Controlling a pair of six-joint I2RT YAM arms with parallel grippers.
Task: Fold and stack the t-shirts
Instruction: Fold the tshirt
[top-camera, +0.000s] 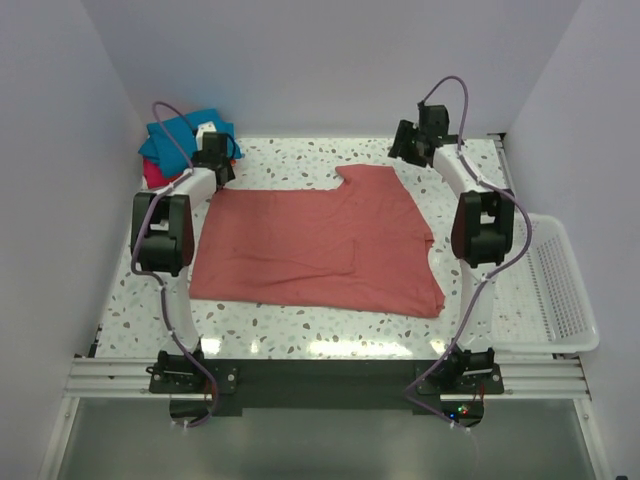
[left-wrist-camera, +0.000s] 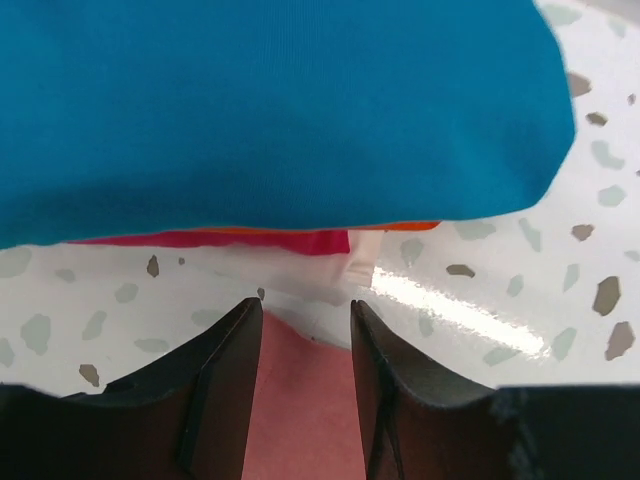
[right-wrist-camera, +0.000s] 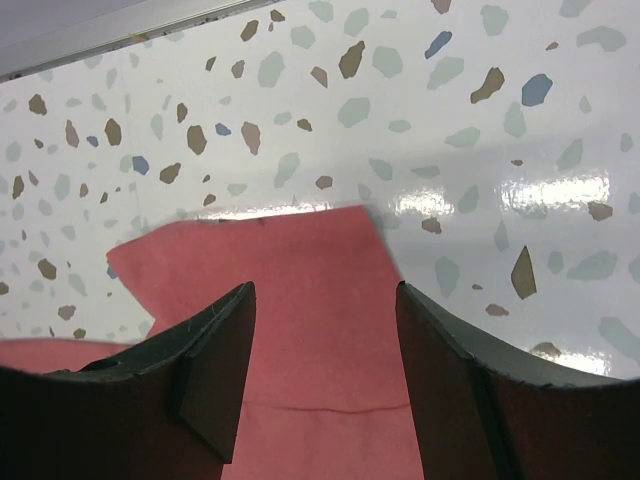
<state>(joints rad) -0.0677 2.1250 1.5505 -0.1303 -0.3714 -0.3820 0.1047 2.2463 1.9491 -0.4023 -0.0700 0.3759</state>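
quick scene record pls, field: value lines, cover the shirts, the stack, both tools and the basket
shirt to fold: salmon-pink t-shirt, spread flat mid-table, near side already folded over
stack: far left corner; teal-blue t-shirt on top, edges of orange t-shirt and magenta t-shirt showing beneath
left tool: open, over the salmon-pink t-shirt's far left edge, beside the stack
right tool: open, over its far right corner
cloth contact: cannot tell
basket: white mesh basket, at the table's right side

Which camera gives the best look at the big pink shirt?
The top view: the pink shirt lies there whole, spread out. The left wrist shows just a sliver of its edge, the right wrist only one corner piece.
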